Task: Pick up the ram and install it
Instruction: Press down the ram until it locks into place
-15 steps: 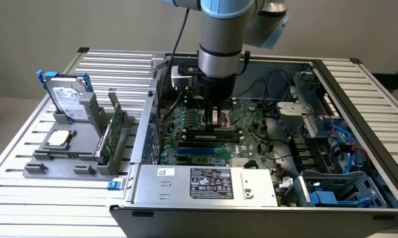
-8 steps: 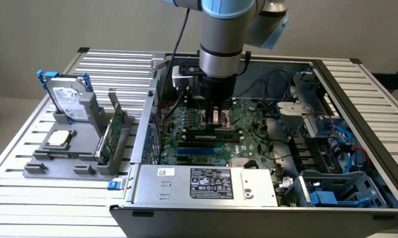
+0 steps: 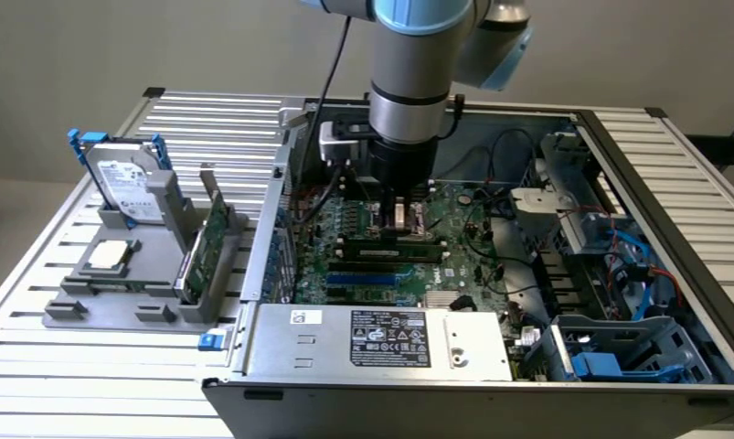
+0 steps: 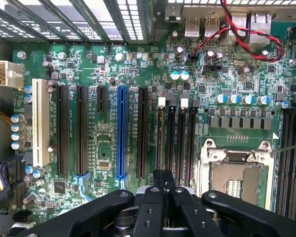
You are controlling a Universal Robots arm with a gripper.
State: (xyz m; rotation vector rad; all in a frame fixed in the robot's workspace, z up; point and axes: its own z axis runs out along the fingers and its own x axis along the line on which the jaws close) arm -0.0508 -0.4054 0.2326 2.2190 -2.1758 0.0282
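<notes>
Open computer case (image 3: 489, 366) sits on the slatted worktop (image 3: 49, 302). Arm reaches down inside, over the motherboard (image 4: 108, 148). The hand (image 4: 163, 180), fingers together, sits directly above the ram (image 3: 398, 243), which lies in a motherboard slot beside the processor socket (image 4: 234, 177)

- The open grey metal computer case (image 3: 342, 384) sits on the slatted metal table (image 3: 672, 165).
- The green motherboard (image 3: 464, 265) lies inside it.
- The grey plastic parts holder (image 3: 122, 293) stands on the exterior view's left, carrying a silver-topped hard drive (image 3: 129, 187).
</notes>
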